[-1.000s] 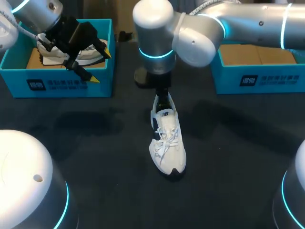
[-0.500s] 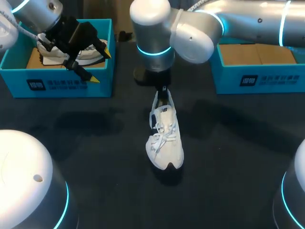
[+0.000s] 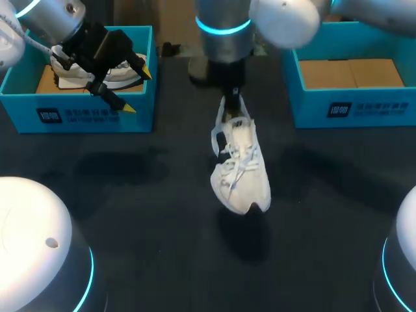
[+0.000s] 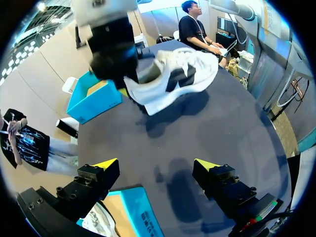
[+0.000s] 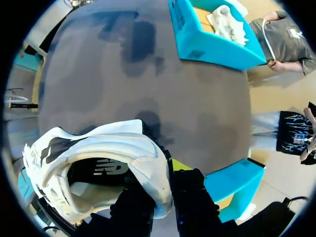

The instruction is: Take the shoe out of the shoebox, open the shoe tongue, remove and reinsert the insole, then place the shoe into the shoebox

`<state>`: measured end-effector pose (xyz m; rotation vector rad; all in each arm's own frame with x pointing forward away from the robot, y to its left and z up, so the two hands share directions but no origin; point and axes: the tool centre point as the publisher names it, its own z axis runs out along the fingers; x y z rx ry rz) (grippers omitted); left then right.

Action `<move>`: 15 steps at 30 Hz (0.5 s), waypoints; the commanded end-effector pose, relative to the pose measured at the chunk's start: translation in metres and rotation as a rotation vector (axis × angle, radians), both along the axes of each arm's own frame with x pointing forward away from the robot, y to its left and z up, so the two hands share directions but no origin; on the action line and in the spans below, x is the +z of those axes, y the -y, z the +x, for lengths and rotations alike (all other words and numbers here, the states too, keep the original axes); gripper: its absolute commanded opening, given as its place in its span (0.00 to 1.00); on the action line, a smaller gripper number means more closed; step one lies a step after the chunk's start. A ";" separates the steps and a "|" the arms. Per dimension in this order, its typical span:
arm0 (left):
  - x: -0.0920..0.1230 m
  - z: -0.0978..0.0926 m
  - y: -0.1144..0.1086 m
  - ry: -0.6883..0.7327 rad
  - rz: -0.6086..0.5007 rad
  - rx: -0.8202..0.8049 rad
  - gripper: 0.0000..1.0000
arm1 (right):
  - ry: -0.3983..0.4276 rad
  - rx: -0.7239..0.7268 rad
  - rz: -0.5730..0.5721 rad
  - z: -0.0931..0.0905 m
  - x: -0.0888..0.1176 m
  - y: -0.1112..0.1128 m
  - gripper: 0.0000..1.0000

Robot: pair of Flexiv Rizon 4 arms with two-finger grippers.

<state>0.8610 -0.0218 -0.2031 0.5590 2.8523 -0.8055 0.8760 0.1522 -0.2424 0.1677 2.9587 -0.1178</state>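
Right wrist view, nearest first: the right gripper (image 5: pixel 168 170) pinches the shoe (image 5: pixel 98 158) by its heel collar, which is clamped between the fingers. Head view shows the shoe hanging toe-down above the table (image 3: pixel 130 214), clear of it with a shadow beneath, nearer than both boxes. Farther off, the left gripper (image 3: pixel 136 89) is spread and empty over the left box (image 3: pixel 97 116), which holds another shoe. The right box (image 3: pixel 351 107) shows only its cardboard floor. I judge this a carry, probably toward the right box. To do it well, hold the heel pinch firm and move slowly so the toe does not swing. Clear the wall, then lower toe first.
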 end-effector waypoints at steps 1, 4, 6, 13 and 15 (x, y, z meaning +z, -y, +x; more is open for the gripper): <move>0.001 -0.001 0.000 0.000 0.003 0.000 1.00 | 0.012 0.005 0.029 -0.007 0.050 0.014 0.00; 0.001 -0.001 0.000 0.000 0.003 0.000 1.00 | 0.026 0.012 0.048 -0.004 0.065 0.016 0.00; 0.001 -0.001 0.000 0.000 0.003 0.000 1.00 | 0.028 0.023 0.047 -0.001 0.074 0.018 0.00; 0.001 -0.001 0.000 0.000 0.003 0.000 1.00 | 0.076 0.016 0.051 0.006 0.088 0.021 0.00; 0.001 -0.001 0.000 0.000 0.003 0.000 1.00 | 0.076 0.016 0.051 0.006 0.088 0.021 0.00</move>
